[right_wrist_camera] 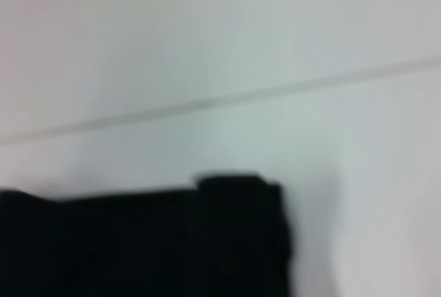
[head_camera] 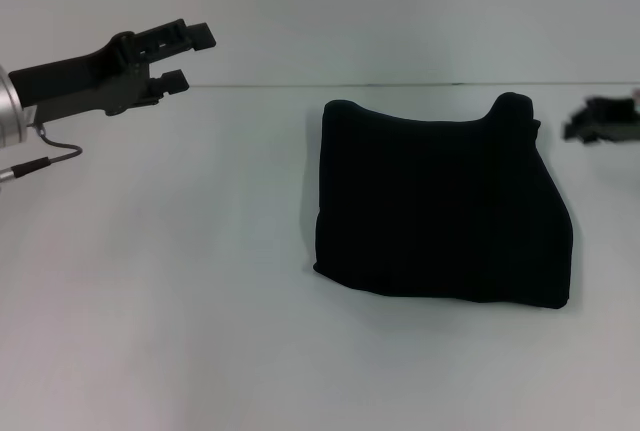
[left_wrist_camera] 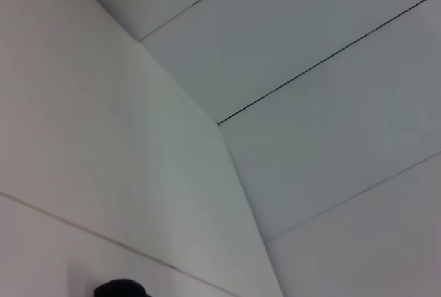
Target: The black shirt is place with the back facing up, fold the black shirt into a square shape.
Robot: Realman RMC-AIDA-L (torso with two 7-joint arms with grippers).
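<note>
Lying folded square, black shirt [head_camera: 443, 213] shows no lettering.

Table [head_camera: 150, 301]: it fills your head view, and a seam runs across it behind the shirt.
Shirt [head_camera: 440, 211]: it lies folded flat on the table, right of centre, with its far corners close to the table's seam.
Left gripper [head_camera: 185, 56]: you hold it raised at the far left, well apart from the shirt, fingers parted with a gap between them, pointing toward the centre.
Right gripper [head_camera: 605, 119]: it sits at the far right edge of your head view, near the shirt's far right corner but not touching it.
Right wrist view: the shirt [right_wrist_camera: 138, 242] lies on the table with the seam and more table behind.
</note>
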